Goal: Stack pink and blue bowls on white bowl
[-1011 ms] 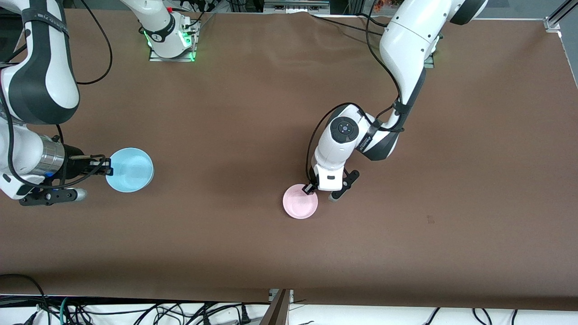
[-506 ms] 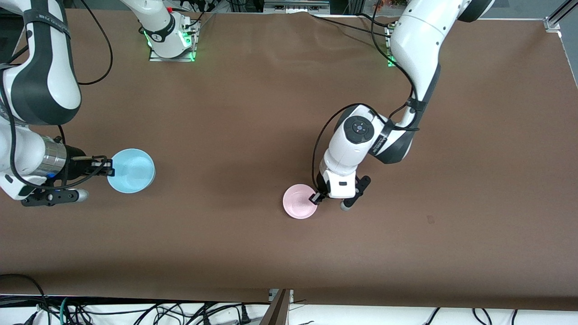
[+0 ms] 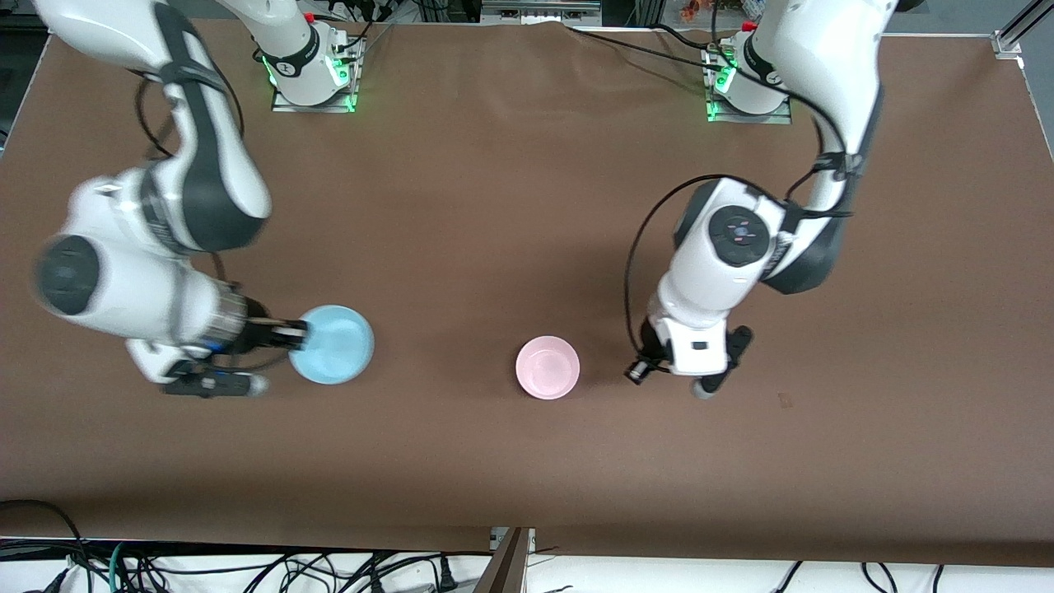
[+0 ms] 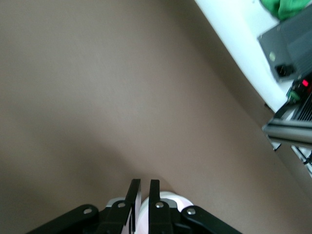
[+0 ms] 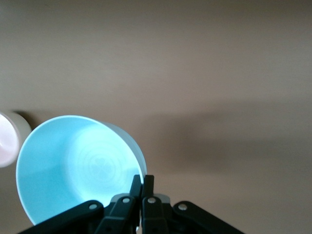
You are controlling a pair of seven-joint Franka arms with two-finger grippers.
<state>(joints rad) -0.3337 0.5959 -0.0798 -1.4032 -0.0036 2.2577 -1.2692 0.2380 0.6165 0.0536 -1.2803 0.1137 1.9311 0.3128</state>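
Your right gripper (image 3: 295,336) was well above the table (image 3: 461,206) toward the right arm's end, its arm coming down from the base at that end. Its 2 fingers were pinched tight on the rim of the blue bowl (image 3: 338,356), 1 finger inside the wall and 1 outside. The right wrist view showed the same grip: fingertips together on the rim, with the bowl's glossy blue inside turned toward the camera. In that view the bowl looked tilted in the grip. Its base was clear of the table. The pink bowl (image 3: 547,367) sat upright on the table near the middle, well apart from the blue bowl and toward the left arm's end from it. From above only its pink inside and rim showed. At the edge of the right wrist view it showed a pink inside and a pale, whitish outer wall (image 5: 6,141). You could not tell whether that wall was a separate white bowl underneath. Your left gripper (image 3: 641,371) was over bare table just beside the pink bowl, on the side toward the left arm's end, and clear of its rim. In the left wrist view its fingers (image 4: 134,187) were drawn almost together with only a thin slit between them. Nothing was held in that slit. Part of the pink bowl (image 4: 170,199) showed just past the fingertips.
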